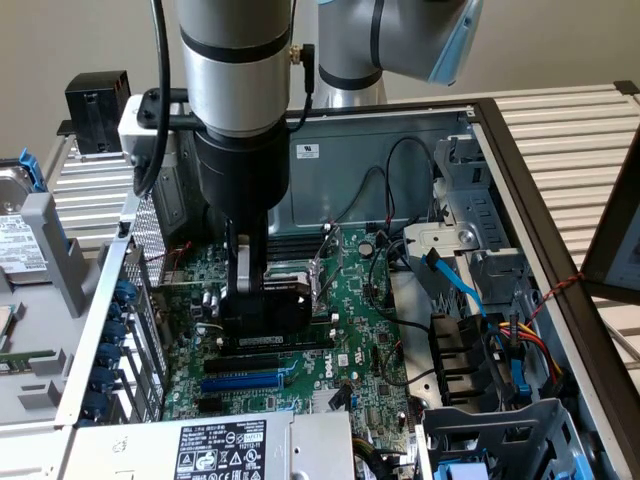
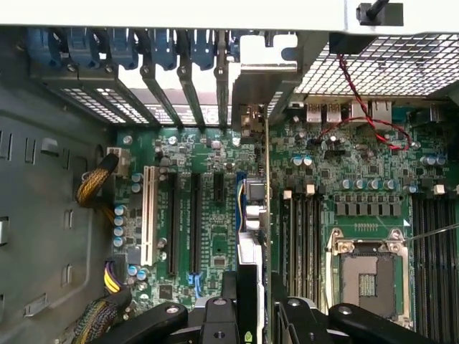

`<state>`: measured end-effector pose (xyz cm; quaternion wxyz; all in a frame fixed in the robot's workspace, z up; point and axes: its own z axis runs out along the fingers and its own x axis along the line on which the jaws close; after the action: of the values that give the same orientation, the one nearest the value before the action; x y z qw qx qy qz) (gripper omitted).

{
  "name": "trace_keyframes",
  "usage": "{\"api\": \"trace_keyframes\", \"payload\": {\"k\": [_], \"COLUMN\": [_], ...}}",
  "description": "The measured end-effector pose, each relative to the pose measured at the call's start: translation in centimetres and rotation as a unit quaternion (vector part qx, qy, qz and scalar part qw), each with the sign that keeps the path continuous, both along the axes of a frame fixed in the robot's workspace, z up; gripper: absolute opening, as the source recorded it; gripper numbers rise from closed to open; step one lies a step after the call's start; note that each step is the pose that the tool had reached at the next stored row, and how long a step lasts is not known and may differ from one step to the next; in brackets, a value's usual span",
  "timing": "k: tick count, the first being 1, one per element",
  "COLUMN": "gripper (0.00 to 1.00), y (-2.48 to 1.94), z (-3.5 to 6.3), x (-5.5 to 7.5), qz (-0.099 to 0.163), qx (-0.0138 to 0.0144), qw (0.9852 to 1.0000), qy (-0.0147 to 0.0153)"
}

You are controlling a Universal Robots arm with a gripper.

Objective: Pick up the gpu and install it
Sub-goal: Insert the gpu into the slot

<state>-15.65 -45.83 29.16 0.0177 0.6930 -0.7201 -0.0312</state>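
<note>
Gripper (image 1: 243, 298) is clamped on the gpu (image 1: 275, 308) — fingers (image 2: 215, 319) pinch the card from both flat sides, connector edge down, right under the wrist. Card hangs low inside the case, just over the motherboard (image 1: 355, 300), approx. above the long black slot (image 1: 280, 343). Can't tell whether its edge touches the slot or is just apart. In the wrist view the card shows edge-on: long axis runs parallel w/ the slots, silver bracket (image 2: 252, 97) end pointing at the rear wall w/ the blue clips (image 2: 161, 50), shroud end nearest the fingers. Processor socket (image 2: 367, 276) sits off to one side, well apart. My read: pick-up done, install not finished — lining up along the slot is what counts.
</note>
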Motion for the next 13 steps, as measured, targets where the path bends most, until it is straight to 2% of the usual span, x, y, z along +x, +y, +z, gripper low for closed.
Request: {"api": "trace_keyframes", "payload": {"k": [5,13], "gripper": [0.27,0.27], "y": [-0.09,-0.42], "z": [-0.18,-0.73], "x": [-0.17,-0.23], "qz": [-0.002,-0.004], "qx": [0.0001,0.0001], "qw": [1.0000,1.0000], "qy": [-0.0071,-0.0082]}}
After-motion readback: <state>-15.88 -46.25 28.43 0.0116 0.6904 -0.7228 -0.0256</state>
